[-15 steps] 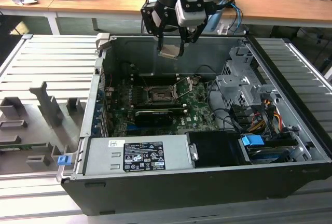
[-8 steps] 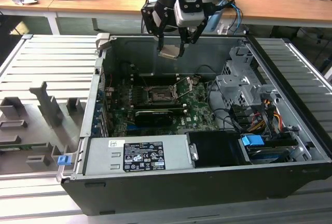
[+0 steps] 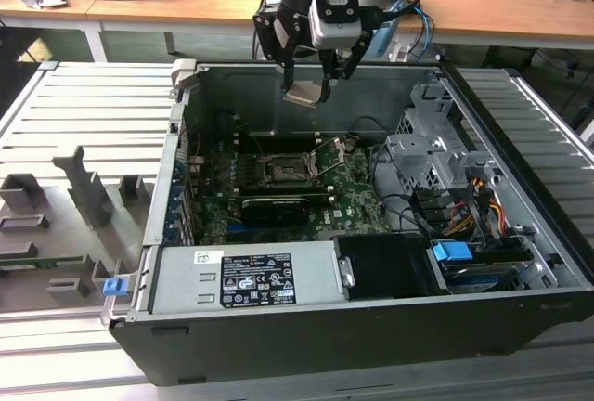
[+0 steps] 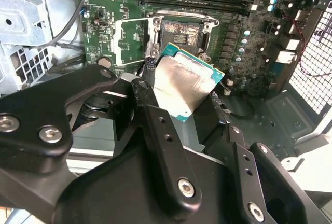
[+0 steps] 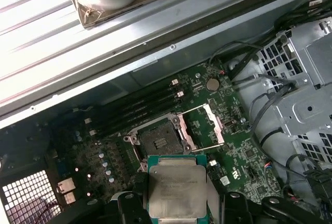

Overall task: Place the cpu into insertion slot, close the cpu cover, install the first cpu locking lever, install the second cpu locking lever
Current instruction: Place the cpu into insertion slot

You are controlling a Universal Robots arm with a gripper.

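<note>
Exterior view. Item list, big to small:
- Case: lid off.
- Board: inside, flat.
- End effector: above board, clenched on cpu.
- Cover (first wrist view): stands open beside slot.
- Slot: bare.
- Cpu: held aloft, well apart from slot.

Step, est.: 1 of 4, placing. Seating prob. calls for cpu level & squared to slot.

The silver cpu is hanging in the exterior view's upper middle, above the bare insertion slot. The cpu cover is standing open.
</note>
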